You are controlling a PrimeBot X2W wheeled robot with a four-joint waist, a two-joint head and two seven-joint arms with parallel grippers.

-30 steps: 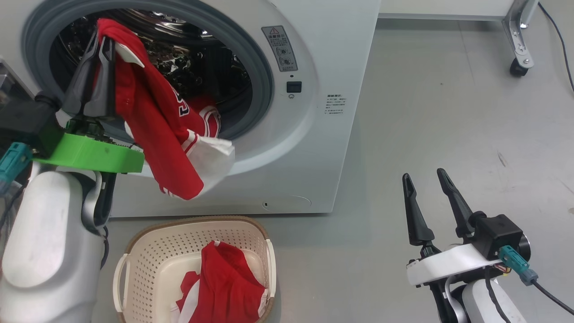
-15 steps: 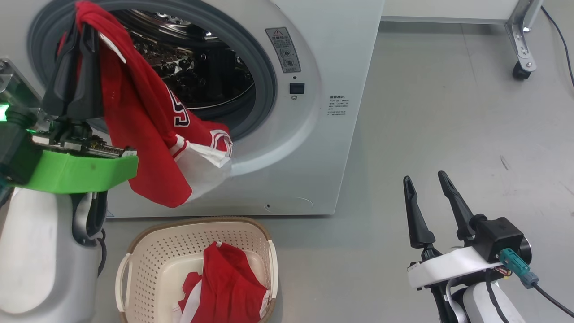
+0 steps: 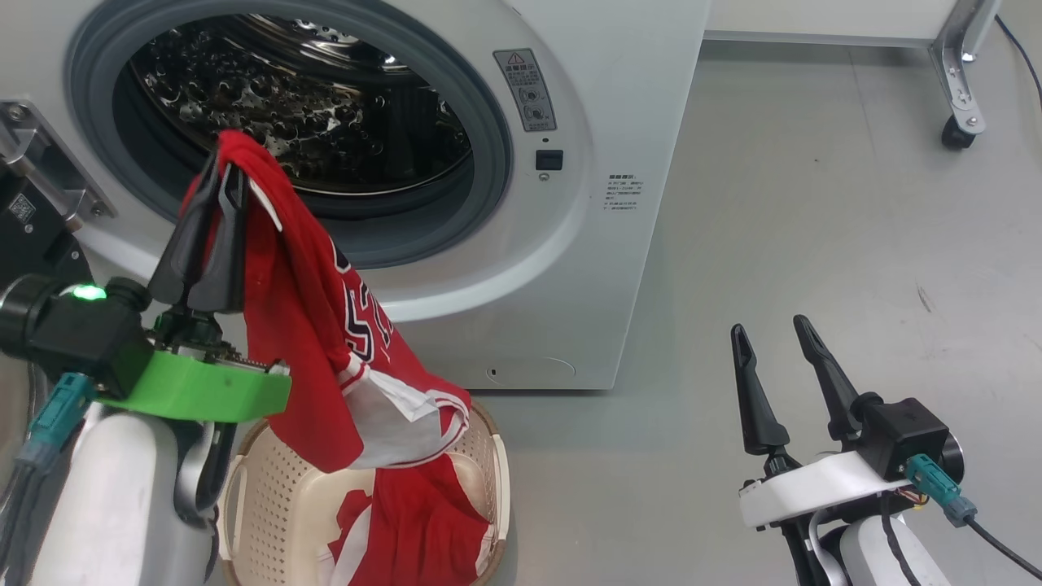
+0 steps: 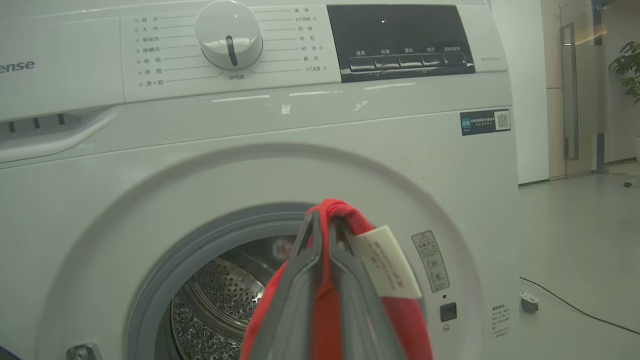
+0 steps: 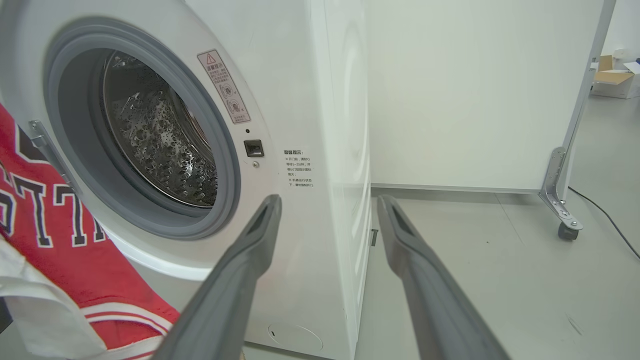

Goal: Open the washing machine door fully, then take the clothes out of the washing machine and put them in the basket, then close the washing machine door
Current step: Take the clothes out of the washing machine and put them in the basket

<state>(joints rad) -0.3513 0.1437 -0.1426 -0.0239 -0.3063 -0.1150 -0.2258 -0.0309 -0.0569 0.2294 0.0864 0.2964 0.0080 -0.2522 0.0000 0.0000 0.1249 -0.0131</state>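
A: Status of the left end effector (image 3: 228, 167)?

B: Clamped tight on a red garment (image 3: 301, 325). The fingers are pressed together and the fabric folds over the tips. In the left wrist view the red cloth is pinched between the fingers, and a white label tag (image 4: 385, 260) hangs at 4 o'clock of the tips.

A: Where's the garment relative to the washing machine (image 3: 619, 98)?

B: Outside it. It hangs from the tips in front of the white front panel, at about 7 o'clock of the drum mouth (image 3: 488, 163). The lower end, with its white trim, droops over the basket (image 3: 269, 496) at the basket's 12 o'clock rim. I can't tell whether it touches the rim.

A: And the basket?

B: It's on the floor just beside the machine's base, at 7 o'clock in the head view. A second red garment (image 3: 415, 521) lies inside it.

A: Drum mouth?

B: Uncovered. The perforated steel drum (image 3: 309, 122) shows inside the grey ring. A hinge bracket (image 3: 49, 171) sits at 9 o'clock of the mouth.

A: Right side?

B: The right end effector (image 3: 769, 325) has its fingers spread wide with nothing between them. It's at 4 o'clock in the head view, over bare floor (image 3: 814, 203) and well apart from the basket. Its wrist view looks between the fingers at the machine's front corner.
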